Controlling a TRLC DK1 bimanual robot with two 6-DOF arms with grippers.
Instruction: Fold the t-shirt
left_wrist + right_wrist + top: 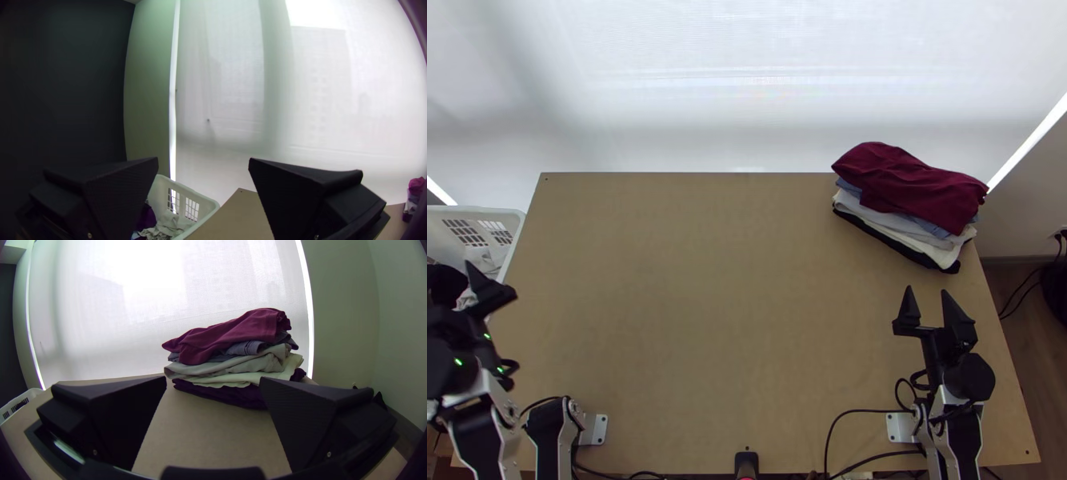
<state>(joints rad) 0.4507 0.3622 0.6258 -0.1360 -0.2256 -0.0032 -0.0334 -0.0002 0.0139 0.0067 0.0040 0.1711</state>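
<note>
A dark red garment [911,184] lies folded on top of a stack at the table's back right; whether it is the t-shirt, I cannot tell. In the right wrist view the same dark red cloth [235,333] drapes unevenly over the pile. My right gripper [926,293] stands open on the near side of the stack, apart from it; its fingers, with nothing between them, frame the right gripper's gap [213,378]. At the far left, my left gripper [485,294] is beside the basket; in its wrist view the left gripper [203,159] is open and holds nothing.
Below the dark red cloth are blue, grey, white and black folded garments [891,220]. A white basket [513,218] with loose cloth inside stands off the table's left edge. Bare wooden table top [723,304] spreads between the arms. Cables run along the near edge.
</note>
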